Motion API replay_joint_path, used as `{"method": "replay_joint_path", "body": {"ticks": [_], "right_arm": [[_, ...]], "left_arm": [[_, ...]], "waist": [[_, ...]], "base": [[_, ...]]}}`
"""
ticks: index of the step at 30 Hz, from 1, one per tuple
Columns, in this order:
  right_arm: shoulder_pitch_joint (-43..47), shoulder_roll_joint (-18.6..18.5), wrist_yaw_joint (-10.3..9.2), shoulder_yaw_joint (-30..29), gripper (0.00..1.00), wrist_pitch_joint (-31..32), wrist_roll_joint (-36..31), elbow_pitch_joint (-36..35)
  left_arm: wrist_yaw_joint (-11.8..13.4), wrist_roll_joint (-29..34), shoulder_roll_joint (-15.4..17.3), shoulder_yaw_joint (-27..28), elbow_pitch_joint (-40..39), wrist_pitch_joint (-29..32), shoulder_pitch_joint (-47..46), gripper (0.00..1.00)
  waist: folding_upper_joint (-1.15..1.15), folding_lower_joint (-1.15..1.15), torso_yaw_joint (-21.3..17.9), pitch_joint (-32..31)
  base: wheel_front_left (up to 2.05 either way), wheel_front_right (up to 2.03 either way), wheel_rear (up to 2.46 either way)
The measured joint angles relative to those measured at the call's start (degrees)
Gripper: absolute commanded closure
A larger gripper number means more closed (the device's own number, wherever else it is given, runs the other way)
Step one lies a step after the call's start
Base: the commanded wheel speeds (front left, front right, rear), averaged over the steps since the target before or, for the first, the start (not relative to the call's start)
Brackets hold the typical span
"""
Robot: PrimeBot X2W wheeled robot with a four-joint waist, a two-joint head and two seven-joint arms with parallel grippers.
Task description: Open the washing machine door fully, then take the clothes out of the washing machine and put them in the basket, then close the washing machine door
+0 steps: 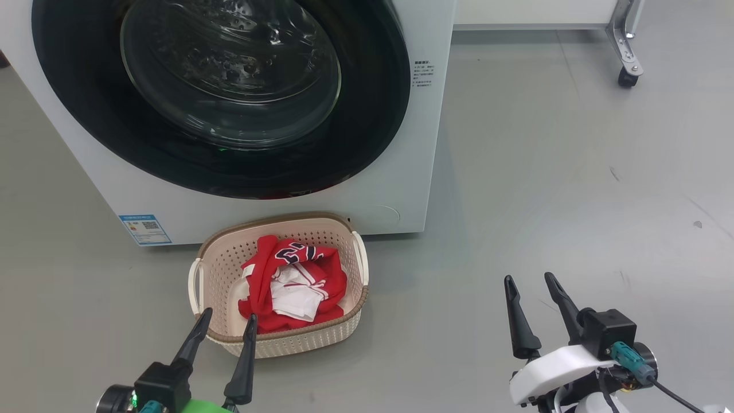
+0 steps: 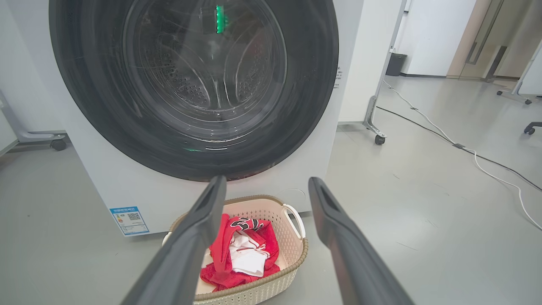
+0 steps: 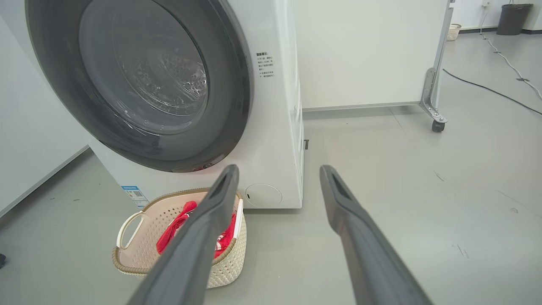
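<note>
Nearest the robot, left gripper (image 1: 229, 315) sits low at the lower left of the head view, its two dark fingers (image 1: 192, 341) spread apart with nothing between them; the tips overlap the near rim of the basket (image 1: 309, 344) in that view, while the left wrist view shows the basket lying ahead of and below the tips. Right gripper (image 1: 528, 278) is off to the right over bare grey floor (image 1: 545, 172), well apart from the basket, fingers (image 1: 519, 321) likewise spread and empty. The basket stands on the floor, just in front of the washing machine (image 1: 401, 172), near the foot of its white front panel, below the door. The clothes (image 1: 292, 281) lie bunched inside the basket: red fabric with a white panel uppermost and dark lettering showing at the far side of the heap. A blue label sticker (image 1: 145, 228) sits at the lower left corner of the machine front, just left of the basket. The washing machine door (image 1: 373, 115) is shut, its black ring flat against the front; the steel drum is visible through the glass bowl. Beyond the machine, to the right, a white wheeled panel stands on a caster (image 1: 628, 77), and the left wrist view shows a cable (image 2: 465, 148) trailing across the floor and a dark bin (image 2: 396, 64) by the far wall.
</note>
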Motion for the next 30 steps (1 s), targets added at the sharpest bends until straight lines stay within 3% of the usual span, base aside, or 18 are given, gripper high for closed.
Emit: {"method": "replay_joint_path", "body": {"ticks": [30], "right_arm": [[4.5,0.1,-2.01,0.1,0.0,0.0,-1.8,-4.9]], "left_arm": [[2.5,0.5,0.0,0.4,-2.3,0.8,1.3,0.0]], "waist": [[0.0,0.0,-0.7,-0.5]], "base": [[0.0,0.0,0.0]]}}
